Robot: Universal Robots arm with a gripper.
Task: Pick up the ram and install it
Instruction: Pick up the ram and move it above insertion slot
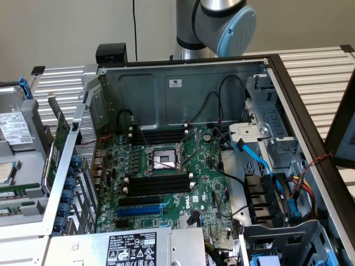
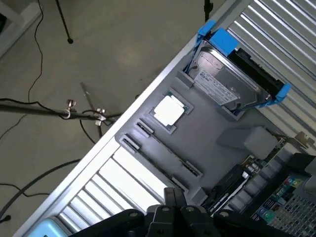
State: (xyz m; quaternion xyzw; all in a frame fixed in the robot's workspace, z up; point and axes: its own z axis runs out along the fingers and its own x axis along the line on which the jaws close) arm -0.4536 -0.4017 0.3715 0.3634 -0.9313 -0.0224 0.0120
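PC case (image 1: 150, 94) matt sheet metal; tray (image 2: 217, 133) grey plastic (smooth).

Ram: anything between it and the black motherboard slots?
Yes. The ram appears to stand outside the computer case, at the exterior view's left. The perforated side wall rises between it and the black slots. Nothing visible lies over those slots themselves.

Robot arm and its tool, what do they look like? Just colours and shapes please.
The arm is a round silver-grey metal tube, with a pale blue circular cap on its joint. The tool is matt black, made of angular, blocky parts that narrow toward the tip.
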